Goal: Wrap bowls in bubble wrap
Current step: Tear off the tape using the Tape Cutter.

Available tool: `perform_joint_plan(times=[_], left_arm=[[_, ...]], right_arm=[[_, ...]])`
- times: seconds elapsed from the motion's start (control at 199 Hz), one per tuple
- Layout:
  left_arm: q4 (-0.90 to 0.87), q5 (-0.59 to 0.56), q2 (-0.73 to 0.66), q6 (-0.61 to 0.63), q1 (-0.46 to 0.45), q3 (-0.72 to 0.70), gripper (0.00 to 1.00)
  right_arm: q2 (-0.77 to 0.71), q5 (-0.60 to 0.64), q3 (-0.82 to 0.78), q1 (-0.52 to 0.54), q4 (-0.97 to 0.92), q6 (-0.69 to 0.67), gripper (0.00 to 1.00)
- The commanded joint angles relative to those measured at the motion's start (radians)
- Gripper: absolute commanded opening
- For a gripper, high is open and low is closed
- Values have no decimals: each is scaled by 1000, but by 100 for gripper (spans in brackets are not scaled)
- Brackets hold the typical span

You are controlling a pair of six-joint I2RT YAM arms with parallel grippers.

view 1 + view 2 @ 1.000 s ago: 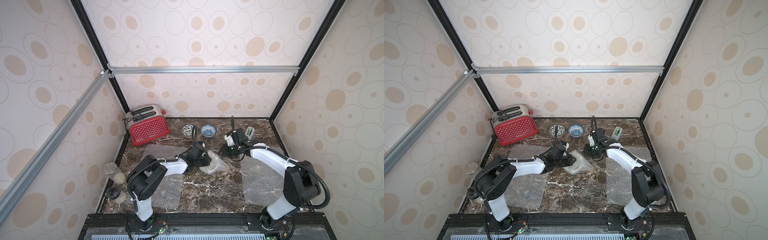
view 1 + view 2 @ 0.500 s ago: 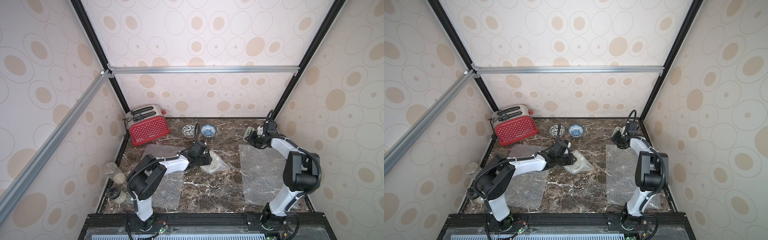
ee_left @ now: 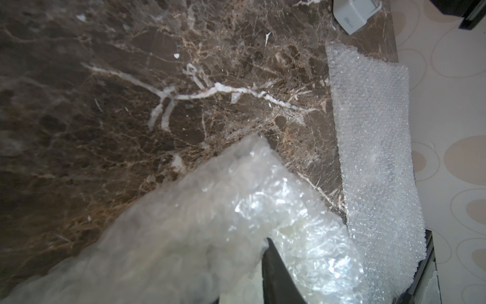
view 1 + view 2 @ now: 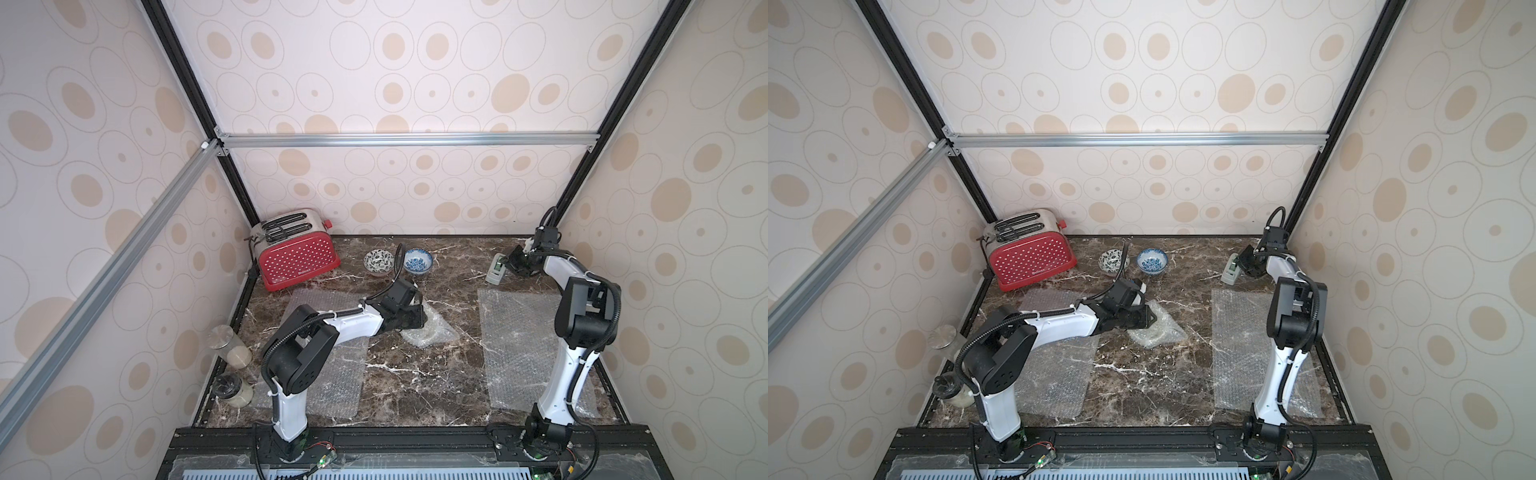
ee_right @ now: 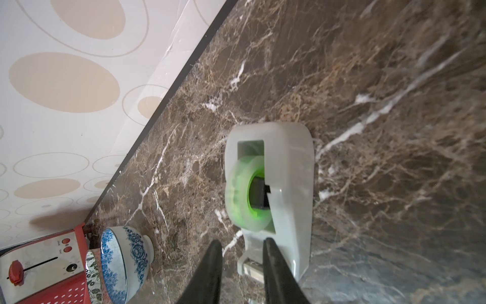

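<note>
1. Step in hand, as judged: taping shut the first wrap. The left claw (image 4: 415,318) is narrow, closed on a fold of the crumpled bundle (image 3: 236,210). The bowl inside is not discernible.
2. The right claw (image 5: 242,240) stands part-open and empty, its tips at the cutter end of the tape dispenser (image 5: 292,171).
3. The next move calls for pinching the tape end and drawing it off without dragging the smooth plastic housing.
4. The leaf bowl (image 4: 378,262) and the blue bowl (image 4: 418,262), both glazed and round, sit unwrapped beyond the left claw.

Red dotted toaster (image 4: 299,262), blue-patterned bowl (image 4: 418,262), black-leaf bowl (image 4: 378,262), brown white-veined tabletop (image 4: 415,374)
</note>
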Motion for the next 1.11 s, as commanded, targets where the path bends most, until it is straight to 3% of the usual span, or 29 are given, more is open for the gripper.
perform_joint_plan(times=[0.0,0.181,0.529,1.102], left_arm=[[-36,5,15,25,-3,40,27],[-52,-2,14,35,-3,43,27],[-55,2,15,34,-1,44,27],[-53,-6,9,35,-2,33,27]], right_arm=[[27,-3,11,3,-62,-13,28],[9,-21,-64,3,-23,-13,28],[60,-101,-20,4,-15,-26,27],[57,-154,-33,5,16,-4,7]])
